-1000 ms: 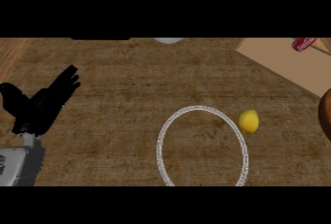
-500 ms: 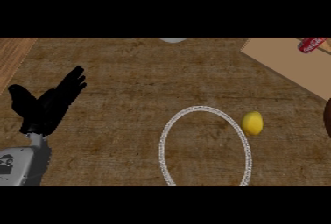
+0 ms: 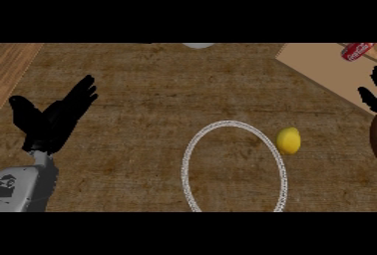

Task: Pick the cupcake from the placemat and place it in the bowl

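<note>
brown placemat (image 3: 184, 99); left robot hand (image 3: 52, 117) open, empty; red can (image 3: 358, 51) lettering unreadable.

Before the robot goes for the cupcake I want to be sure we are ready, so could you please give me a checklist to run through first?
1. Cupcake in sight: not ok; none shows on the mat.
2. Bowl located: cannot tell; only a dark brown shape shows at the right edge.
3. Left hand free: ok; open, holding nothing.
4. Right hand ready: cannot tell; only its edge shows.
5. Clutter known: ok; lemon by the plate's right rim, can on the tan board.
</note>
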